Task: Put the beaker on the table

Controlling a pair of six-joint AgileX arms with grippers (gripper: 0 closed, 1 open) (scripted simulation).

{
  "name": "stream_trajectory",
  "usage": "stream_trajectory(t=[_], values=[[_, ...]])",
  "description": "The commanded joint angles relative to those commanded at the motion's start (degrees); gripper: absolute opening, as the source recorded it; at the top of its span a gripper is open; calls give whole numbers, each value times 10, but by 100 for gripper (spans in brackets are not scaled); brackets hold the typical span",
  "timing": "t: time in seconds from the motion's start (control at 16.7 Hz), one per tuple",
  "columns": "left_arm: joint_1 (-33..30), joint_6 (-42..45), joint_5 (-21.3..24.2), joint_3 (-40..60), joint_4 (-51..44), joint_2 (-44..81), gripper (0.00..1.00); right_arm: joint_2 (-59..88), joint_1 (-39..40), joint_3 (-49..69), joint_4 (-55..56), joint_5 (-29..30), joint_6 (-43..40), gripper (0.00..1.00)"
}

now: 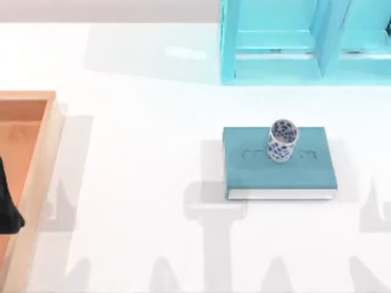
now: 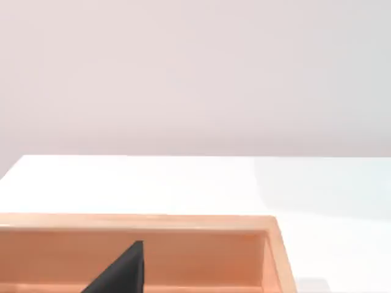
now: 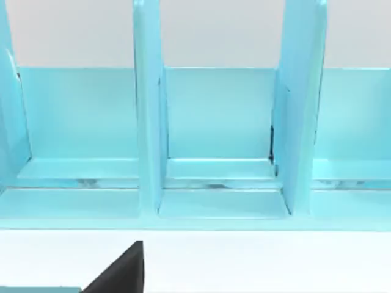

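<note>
Upright, beaker [image 1: 283,141] on teal book [image 1: 279,165], not yet on table [image 1: 146,183]. Left gripper [image 1: 9,204] over orange tray [image 1: 36,159], claw state unclear. Risk: tall cup tipping if nudged.

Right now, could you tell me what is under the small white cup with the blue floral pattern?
The beaker stands upright on a teal hardcover book, which lies flat on the white table; whatever is under the book is hidden.

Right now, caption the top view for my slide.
Beaker upright on teal book, white table around, orange tray at left.
</note>
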State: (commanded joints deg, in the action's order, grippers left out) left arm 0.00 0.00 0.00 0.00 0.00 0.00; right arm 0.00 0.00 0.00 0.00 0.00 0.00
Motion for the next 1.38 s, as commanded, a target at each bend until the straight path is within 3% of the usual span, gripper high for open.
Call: stream_trajectory(t=[0.3,0.6,0.96,1.38], values=[[-10,-10,-5,24,-24,32,100,0,0,0,0,0,0,100],[-57,-62,-34,146,-138,197,100,0,0,0,0,0,0,100],[-157,-170,-84,403,-340,506,100,0,0,0,0,0,0,100],[-314,-319,-135,803,-577,901,100,0,0,0,0,0,0,100]])
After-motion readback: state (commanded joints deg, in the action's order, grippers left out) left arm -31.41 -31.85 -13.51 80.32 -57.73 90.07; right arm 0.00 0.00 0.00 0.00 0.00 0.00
